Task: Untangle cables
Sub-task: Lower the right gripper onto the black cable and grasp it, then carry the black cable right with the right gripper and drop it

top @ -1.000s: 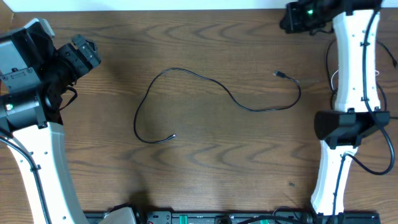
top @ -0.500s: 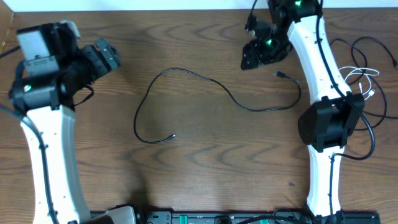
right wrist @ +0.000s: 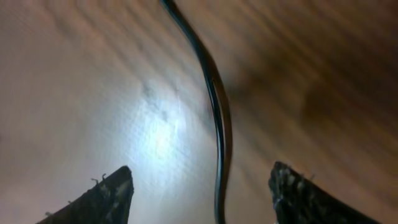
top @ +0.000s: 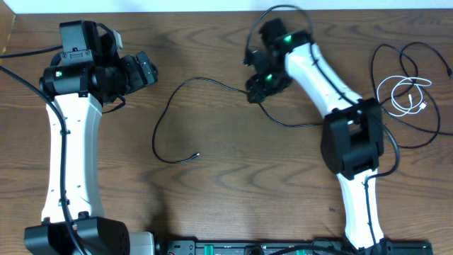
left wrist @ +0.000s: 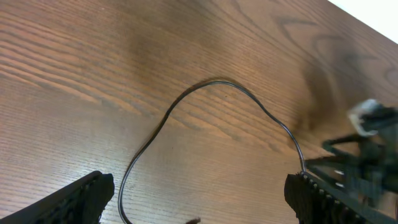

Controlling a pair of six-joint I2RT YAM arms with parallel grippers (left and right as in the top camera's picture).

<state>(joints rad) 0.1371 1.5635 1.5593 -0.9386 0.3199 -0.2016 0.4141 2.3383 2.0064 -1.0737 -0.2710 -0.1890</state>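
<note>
Where the black cable (top: 205, 80) ends nearest the overhead view's lower edge, its plug (top: 197, 154) is seen left of centre on the wooden table (top: 233, 198), the cord being looped upward and then carried rightward. Over its middle stretch the right gripper (top: 260, 88) is held, fingers spread wide, the cable passing between them ungripped. Higher on the left, the left gripper (top: 145, 71) is likewise spread wide and empty. At upper right, a white cord (top: 422, 106) and another black cord (top: 414, 44) are lying loosely looped.
</note>
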